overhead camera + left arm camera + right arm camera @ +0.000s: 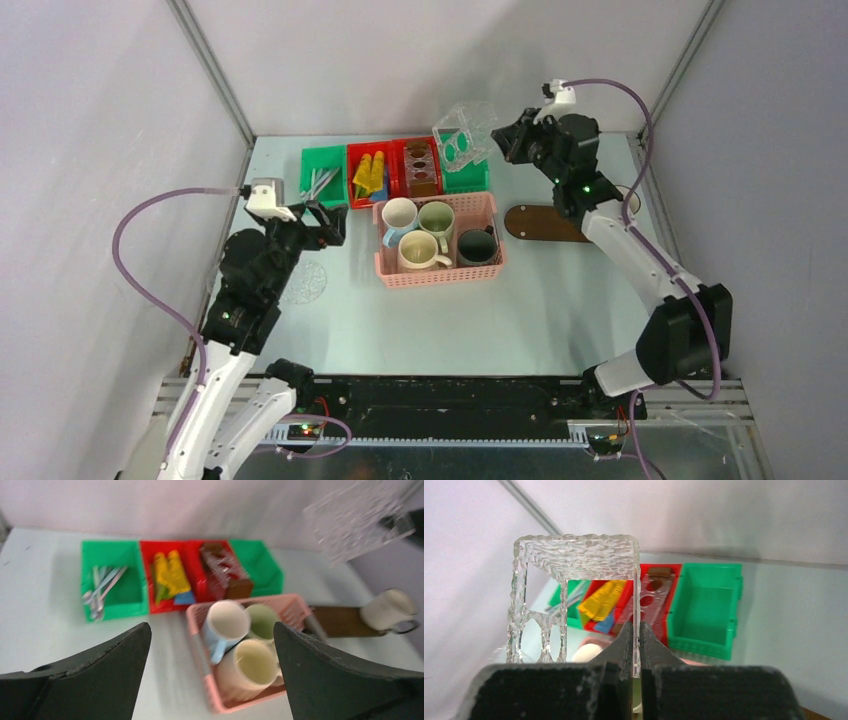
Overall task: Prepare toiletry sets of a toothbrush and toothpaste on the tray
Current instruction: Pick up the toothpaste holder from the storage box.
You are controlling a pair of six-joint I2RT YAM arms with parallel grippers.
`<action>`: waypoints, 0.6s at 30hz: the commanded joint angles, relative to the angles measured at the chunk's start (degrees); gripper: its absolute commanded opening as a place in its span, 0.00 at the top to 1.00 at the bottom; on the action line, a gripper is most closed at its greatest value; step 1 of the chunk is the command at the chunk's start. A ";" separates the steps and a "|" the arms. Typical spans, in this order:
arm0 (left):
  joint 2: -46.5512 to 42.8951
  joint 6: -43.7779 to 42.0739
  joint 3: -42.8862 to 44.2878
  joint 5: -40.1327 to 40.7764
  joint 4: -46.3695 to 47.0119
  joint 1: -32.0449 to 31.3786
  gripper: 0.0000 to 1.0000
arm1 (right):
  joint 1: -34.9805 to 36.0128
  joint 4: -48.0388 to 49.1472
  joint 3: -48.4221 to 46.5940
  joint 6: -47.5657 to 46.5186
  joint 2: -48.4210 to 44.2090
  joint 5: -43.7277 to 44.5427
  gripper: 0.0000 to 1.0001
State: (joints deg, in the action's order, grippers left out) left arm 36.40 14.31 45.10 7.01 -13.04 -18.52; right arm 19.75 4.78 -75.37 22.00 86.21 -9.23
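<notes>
The print on the yellow tubes [368, 172] is too blurred to be read; they are seen in a red bin [357, 197] ahead of and below the right gripper [636, 631]. That gripper is pinched tight on one wall of a clear rack [574, 555] with round holes, which is held aloft. Beside the tubes, silvery spoons [322, 182] are kept in a green bin [312, 158], and a second red bin [421, 145] holds a brown holed piece. A pink basket [440, 277], just ahead of and to the right of the left gripper [326, 224], is loaded with a white mug [399, 213], a pale green mug [436, 216], a cream mug [416, 250] and a dark mug [477, 245]. The left gripper is spread wide and grips nothing, its arm raised. The tray [540, 222] is found beneath the outstretched right arm, behind its gripper, with another cream mug [387, 609] at its far end.
</notes>
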 commanded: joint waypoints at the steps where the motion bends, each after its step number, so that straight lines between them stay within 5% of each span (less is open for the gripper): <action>1: 2.16 6.91 3.99 -11.07 8.14 -0.26 0.00 | -0.19 9.08 3.22 8.20 -6.67 -6.63 1.00; 18: 13.46 22.50 6.17 -27.10 29.09 -1.19 0.00 | -0.33 24.02 14.46 26.30 -12.05 -17.69 1.00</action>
State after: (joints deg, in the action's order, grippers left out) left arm 47.18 32.62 48.45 -15.29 10.31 -18.81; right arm 19.75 21.39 -61.32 43.88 75.83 -24.14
